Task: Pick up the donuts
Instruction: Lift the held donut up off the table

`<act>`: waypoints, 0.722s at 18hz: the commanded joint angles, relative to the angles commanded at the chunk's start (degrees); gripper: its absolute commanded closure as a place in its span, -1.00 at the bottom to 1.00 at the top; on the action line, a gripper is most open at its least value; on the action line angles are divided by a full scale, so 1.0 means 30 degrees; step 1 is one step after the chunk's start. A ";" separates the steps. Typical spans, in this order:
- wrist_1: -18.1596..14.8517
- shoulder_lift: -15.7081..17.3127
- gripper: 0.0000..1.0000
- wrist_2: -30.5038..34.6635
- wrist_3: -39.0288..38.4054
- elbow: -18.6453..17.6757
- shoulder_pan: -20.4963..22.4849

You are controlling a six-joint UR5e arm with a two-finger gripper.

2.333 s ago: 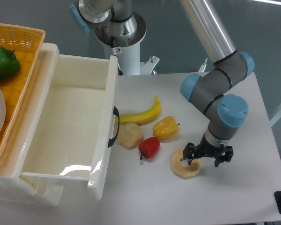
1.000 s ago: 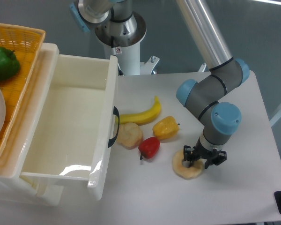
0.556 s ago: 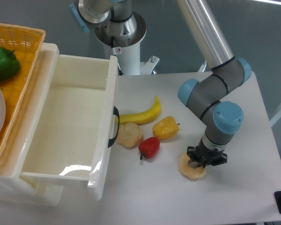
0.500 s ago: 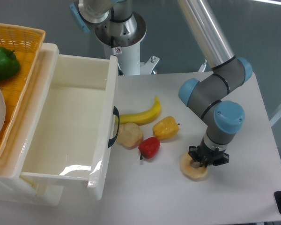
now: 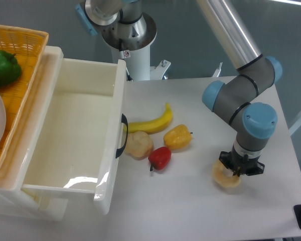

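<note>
The donut (image 5: 226, 178) is a pale yellow-beige ring at the right of the white table, partly hidden under my gripper. My gripper (image 5: 239, 169) comes down on it from above and is shut on the ring's right side, the black fingers close together on the rim. I cannot tell from this view whether the ring rests on the table or hangs just above it.
A red pepper (image 5: 160, 157), yellow pepper (image 5: 177, 137), banana (image 5: 151, 122) and round beige lump (image 5: 138, 144) lie mid-table, left of the gripper. A white bin (image 5: 113, 170) stands at the left, beside an orange basket (image 5: 25, 60) holding a green pepper (image 5: 3, 68).
The gripper closed on the donut's rim, then moved right by roughly a donut's width, carrying the ring with it away from the red pepper.
</note>
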 joint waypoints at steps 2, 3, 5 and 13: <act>-0.0058 0.0000 1.00 0.0816 0.1720 0.0320 0.0263; -0.0320 0.0000 1.00 0.0937 0.2688 0.0555 0.0439; -0.1313 -0.0029 1.00 0.0939 0.3894 0.1430 0.0674; -0.4980 -0.0469 1.00 0.0880 0.6301 0.4248 0.1349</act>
